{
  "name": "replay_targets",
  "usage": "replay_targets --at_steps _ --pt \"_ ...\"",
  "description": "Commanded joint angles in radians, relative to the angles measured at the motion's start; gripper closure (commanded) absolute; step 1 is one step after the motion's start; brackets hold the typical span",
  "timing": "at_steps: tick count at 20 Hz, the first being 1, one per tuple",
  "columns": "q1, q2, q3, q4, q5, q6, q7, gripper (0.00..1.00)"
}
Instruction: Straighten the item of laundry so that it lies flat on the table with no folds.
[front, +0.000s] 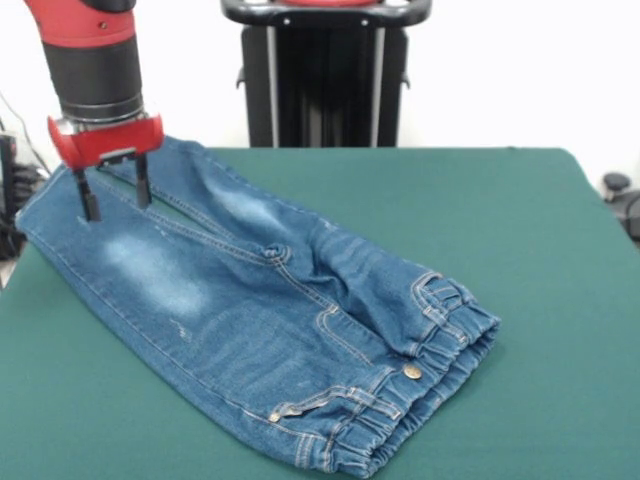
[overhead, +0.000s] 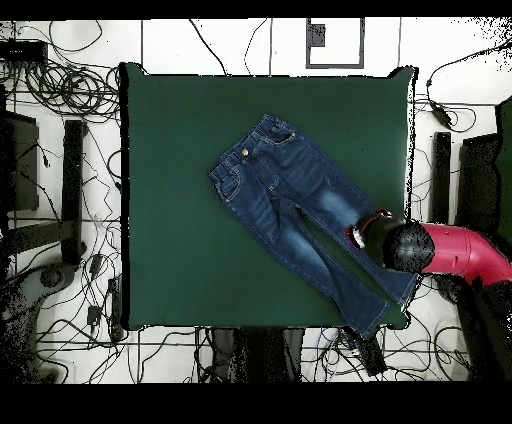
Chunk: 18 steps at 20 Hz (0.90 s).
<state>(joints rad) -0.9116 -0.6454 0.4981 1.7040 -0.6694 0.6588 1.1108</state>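
A: Surface?
B: Dark green table, white wall behind.
A: Gripper?
B: Gripper, fingers parted, nothing held, tips over the leg ends.
A: Laundry?
B: Jeans under the gripper, spread front-up, legs slightly apart, waistband at the end farthest from it, button there.

text: none legible | labels/brands: none | numbers/signs: none | both views checked
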Motion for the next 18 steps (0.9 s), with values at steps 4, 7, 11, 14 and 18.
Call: replay_targets --at_steps 4,7,11,14,18 --pt "0.071 -0.007 0.073 0.102 0.054 -0.076 0.083 0.0" --pt "0.078 -0.043 0.07 0.108 0.067 -0.08 0.098 0.0" --pt "0.088 -0.071 0.05 0.111 0.1 -0.076 0.135 0.0" --pt "0.115 -0.104 0.012 0.106 0.149 -0.082 0.226 0.0" --pt "0.1 -0.165 0.02 0.121 0.228 -0.02 0.2 0.0"
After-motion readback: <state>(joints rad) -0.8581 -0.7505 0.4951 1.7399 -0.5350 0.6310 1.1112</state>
